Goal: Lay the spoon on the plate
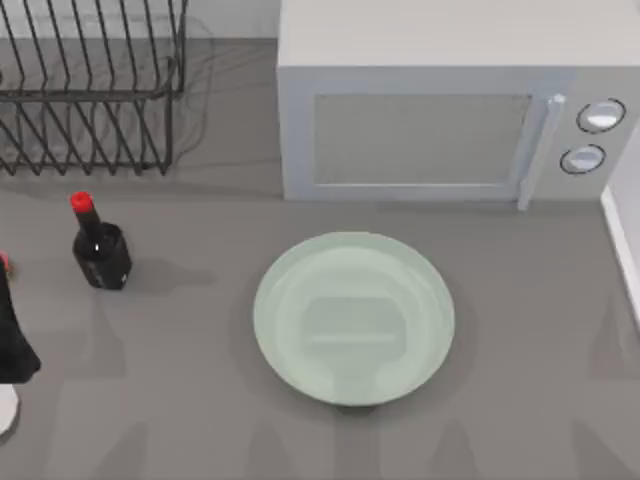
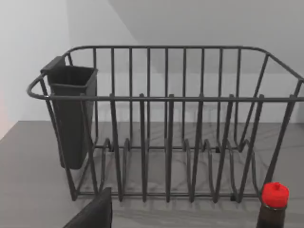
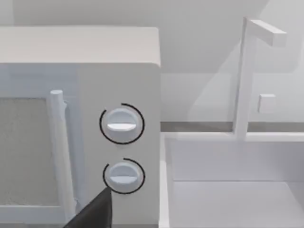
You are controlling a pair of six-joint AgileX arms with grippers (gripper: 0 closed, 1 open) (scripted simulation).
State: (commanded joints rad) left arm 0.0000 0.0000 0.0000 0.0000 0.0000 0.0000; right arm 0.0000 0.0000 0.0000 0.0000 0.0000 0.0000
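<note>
- Plate [image 1: 353, 318]: centre of table, bare; no spoon on it; laying not yet done
- Left arm [image 1: 12, 335]: at table's left edge; finger state cannot be told
- Spoon location: cannot tell

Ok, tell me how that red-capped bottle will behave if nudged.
The bottle stands upright, tall over a narrow base, so it probably tips easily. Being round, it would likely roll afterwards. It looks like dark glass, so possibly fragile.

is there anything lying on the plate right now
No, in the top view the plate is bare.
</note>
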